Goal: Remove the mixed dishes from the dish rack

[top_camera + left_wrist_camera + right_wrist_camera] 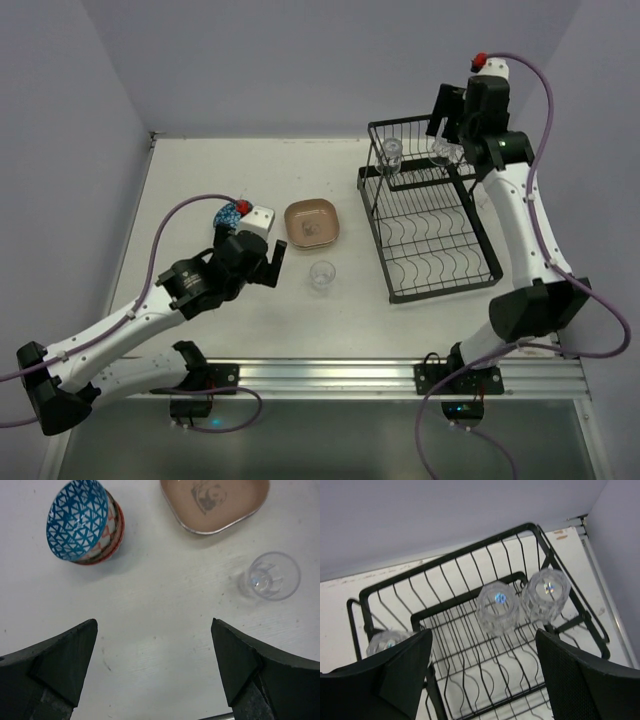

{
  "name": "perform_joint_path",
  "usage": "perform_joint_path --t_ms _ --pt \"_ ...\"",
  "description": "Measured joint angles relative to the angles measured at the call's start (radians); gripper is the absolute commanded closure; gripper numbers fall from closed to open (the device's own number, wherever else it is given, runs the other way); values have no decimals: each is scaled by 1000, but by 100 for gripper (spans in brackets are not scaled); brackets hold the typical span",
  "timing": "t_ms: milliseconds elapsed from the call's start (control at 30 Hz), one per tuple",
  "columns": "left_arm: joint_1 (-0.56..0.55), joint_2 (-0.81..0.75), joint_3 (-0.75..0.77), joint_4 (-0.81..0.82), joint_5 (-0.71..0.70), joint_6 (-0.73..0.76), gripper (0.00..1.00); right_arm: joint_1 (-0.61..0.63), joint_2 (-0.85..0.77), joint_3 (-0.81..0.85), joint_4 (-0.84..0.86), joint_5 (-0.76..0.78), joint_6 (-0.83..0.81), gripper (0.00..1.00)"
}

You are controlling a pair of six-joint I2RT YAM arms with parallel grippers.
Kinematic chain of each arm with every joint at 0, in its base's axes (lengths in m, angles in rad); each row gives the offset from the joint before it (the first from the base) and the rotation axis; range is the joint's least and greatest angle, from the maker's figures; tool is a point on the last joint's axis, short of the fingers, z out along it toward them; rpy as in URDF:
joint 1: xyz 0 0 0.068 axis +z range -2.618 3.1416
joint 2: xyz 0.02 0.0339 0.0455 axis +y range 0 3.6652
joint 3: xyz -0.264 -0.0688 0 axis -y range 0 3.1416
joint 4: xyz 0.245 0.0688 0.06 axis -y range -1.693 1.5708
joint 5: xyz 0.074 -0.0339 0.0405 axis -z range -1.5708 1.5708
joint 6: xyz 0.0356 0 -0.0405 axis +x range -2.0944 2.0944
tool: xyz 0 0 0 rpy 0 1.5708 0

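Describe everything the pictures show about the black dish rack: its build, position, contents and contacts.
The dish rack is black wire, apparently coated metal, in two tiers: a smaller upper basket at the far end over a wider lower tray with curved wire dividers. It stands upright on the right side of the white table. The lower tray holds no dishes. Three clear glass cups sit in the upper basket. The right gripper hangs over the basket, jaws open, with no contact visible.

Left arm (pixel 130 320) stretched low and forward, left gripper (pixel 154 630) pointing down, jaws wide apart. Right arm (pixel 520 220) reared high, right gripper (pixel 484 640) angled downward, jaws spread.
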Motion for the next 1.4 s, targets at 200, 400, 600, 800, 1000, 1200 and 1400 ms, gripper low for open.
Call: perform_joint_path --t_ms 200,400,600,800,1000,1200,1400 --pt "0 -35 -85 8 21 -2 0 -15 218 171 -31 20 -38 22" --pt "1 -26 -88 27 34 -2 0 -33 320 180 -66 27 -59 23" --pt "1 -26 -95 47 52 -1 0 -40 344 180 -72 27 -74 34" --pt "1 -26 -102 53 67 0 0 -41 344 170 -57 17 -76 54" --pt "1 -26 -102 54 71 0 0 -44 330 149 -33 9 -74 82" --pt "2 -56 -97 51 71 -18 0 -43 196 5 28 -51 -66 93" --pt "5 -162 -62 175 201 -66 0 -7 -113 -138 97 -112 -36 100"
